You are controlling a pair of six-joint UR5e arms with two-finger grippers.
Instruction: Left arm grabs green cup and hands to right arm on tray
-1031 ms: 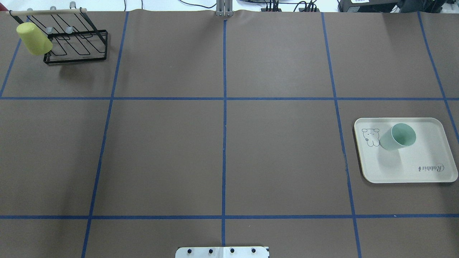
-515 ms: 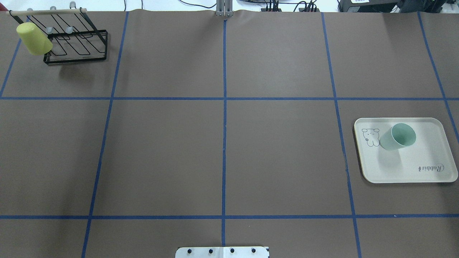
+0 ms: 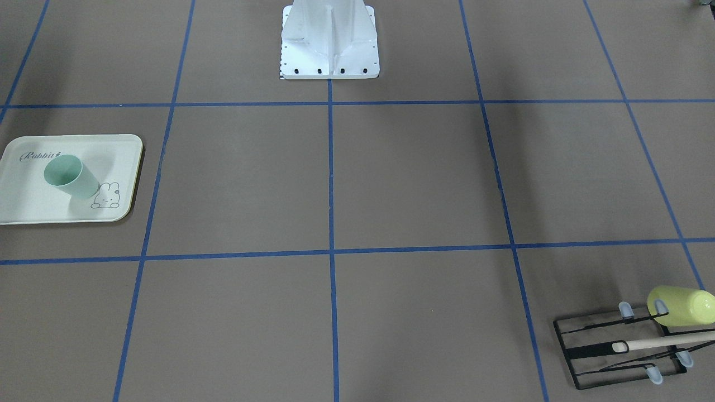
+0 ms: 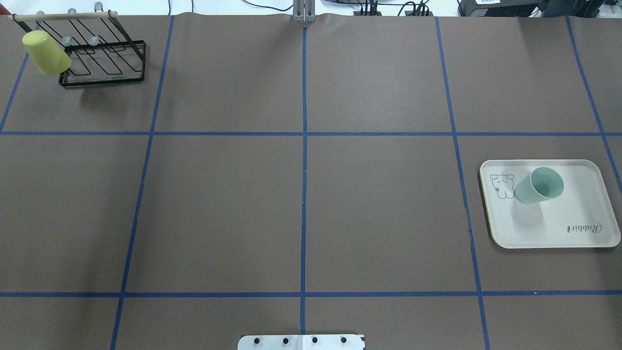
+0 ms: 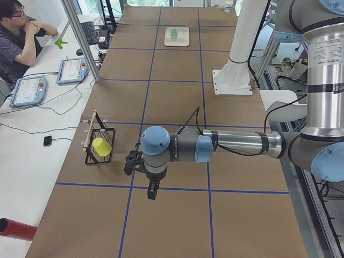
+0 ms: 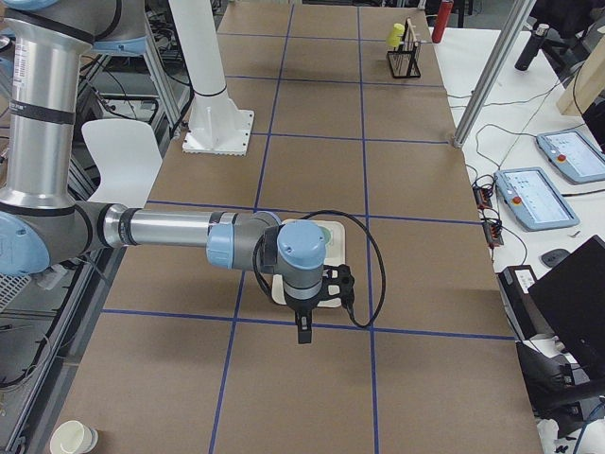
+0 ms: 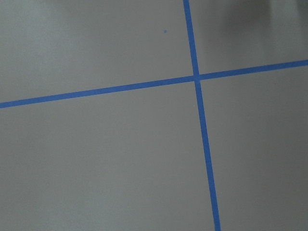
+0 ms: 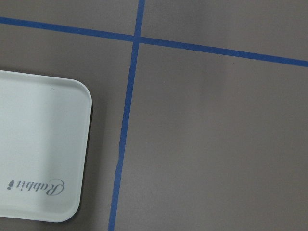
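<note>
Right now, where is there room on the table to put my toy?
All the middle squares between the black wire rack and the cream rectangular tray are bare. The tray has room beside the pale mint-green plastic cup. Crowded: the rack corner, with its yellow-green cup.

Green cup (image 4: pixel 540 187): you see a small pale mint tumbler, smooth, without handle; it stands upright, open mouth up.
Cup place: on the tray (image 4: pixel 573 216), just beside its bunny drawing (image 4: pixel 502 186).
Tray: cream, rectangular, rounded corners, with "Rabbit" in script; you find it flat on the table (image 4: pixel 379 194), on the robot's right side.
</note>
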